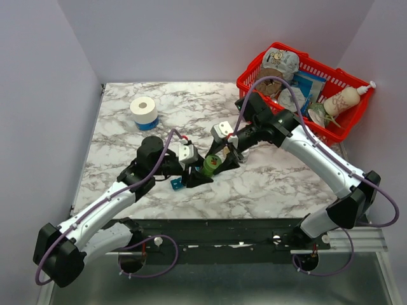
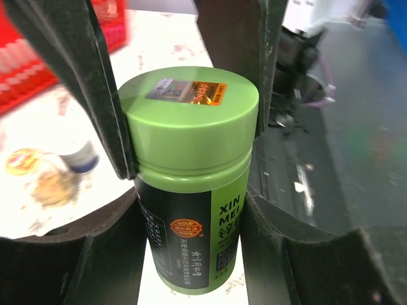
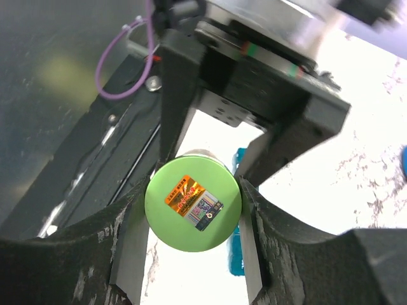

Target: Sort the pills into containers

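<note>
A green-capped pill bottle (image 1: 209,165) with a dark label is held above the marble table between both arms. My left gripper (image 2: 191,216) is shut on the bottle's body (image 2: 191,210). My right gripper (image 3: 194,210) comes at it from the cap end, and both pads touch the sides of the round green cap (image 3: 193,206). The teal-blue containers (image 1: 176,185) lie on the table just below the bottle, and a strip of them (image 3: 238,254) shows behind the cap. No loose pills are in view.
A red mesh basket (image 1: 243,81) full of packaged goods stands at the back right. A white tape roll (image 1: 144,111) on a blue base sits at the back left. Grey walls close in the table on three sides.
</note>
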Tool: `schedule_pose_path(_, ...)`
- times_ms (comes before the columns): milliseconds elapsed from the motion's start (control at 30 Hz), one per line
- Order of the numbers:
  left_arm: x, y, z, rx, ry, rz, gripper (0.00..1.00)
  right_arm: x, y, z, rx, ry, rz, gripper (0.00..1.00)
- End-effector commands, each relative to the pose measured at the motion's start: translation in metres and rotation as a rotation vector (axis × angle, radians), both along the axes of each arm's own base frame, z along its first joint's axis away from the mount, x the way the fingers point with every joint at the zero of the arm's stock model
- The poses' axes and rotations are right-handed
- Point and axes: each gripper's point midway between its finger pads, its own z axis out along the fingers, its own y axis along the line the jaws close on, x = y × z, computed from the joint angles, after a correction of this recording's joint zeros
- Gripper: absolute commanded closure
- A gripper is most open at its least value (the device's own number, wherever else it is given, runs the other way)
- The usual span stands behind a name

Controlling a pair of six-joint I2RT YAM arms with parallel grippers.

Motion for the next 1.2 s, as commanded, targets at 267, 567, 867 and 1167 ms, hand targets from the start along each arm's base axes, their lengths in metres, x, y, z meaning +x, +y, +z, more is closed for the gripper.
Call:
schedule_pose_path(267,0.097,0.034,0.126,-0.271,-0.405,0.664,1.0,0.067,0.005,-0.069,-0.31,0.385,-0.741,0.65)
schedule_pose_path(567,0.1,0.022,0.091,-0.2,-0.346,0.652,1.0,0.072,0.009,-0.031,-0.217,0.409,-0.74,0.42)
schedule_pose_path(867,0.029,-0.005,0.015,-0.072,-0.155,0.101,1.0,0.039,-0.008,0.056,0.011,-0.038,-0.358,0.0)
schedule_pose_path(1167,-0.007,-0.008,0.012,-0.032,-0.015,-0.156,1.0,-0.036,-0.031,-0.005,0.06,-0.161,0.232,0.01)
